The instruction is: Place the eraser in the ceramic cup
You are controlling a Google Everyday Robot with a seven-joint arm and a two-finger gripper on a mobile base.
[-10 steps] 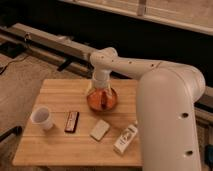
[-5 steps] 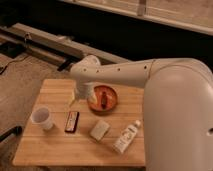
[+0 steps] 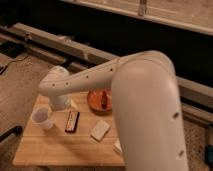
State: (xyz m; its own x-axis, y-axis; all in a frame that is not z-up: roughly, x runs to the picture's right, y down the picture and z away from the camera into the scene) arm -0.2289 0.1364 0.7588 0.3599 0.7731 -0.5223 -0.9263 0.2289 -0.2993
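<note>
The eraser (image 3: 72, 121), a dark flat bar with a reddish stripe, lies on the wooden table (image 3: 60, 150) left of centre. The ceramic cup (image 3: 42, 118), small and white, stands upright just to its left, near the table's left edge. My white arm reaches in from the right and bends down at the table's back left. The gripper (image 3: 60, 103) hangs there, behind the cup and the eraser and above the tabletop, open with nothing in it. The wrist hides most of it.
An orange bowl (image 3: 100, 100) with something red inside sits at the back of the table, right of the gripper. A pale tan block (image 3: 100, 130) lies right of the eraser. My bulky arm (image 3: 145, 115) covers the table's right side. Metal rails run behind.
The arm has swung left, from over the orange bowl to the table's back-left corner above the cup and eraser. Its upper part has also shifted left in the view. The objects have not moved.
</note>
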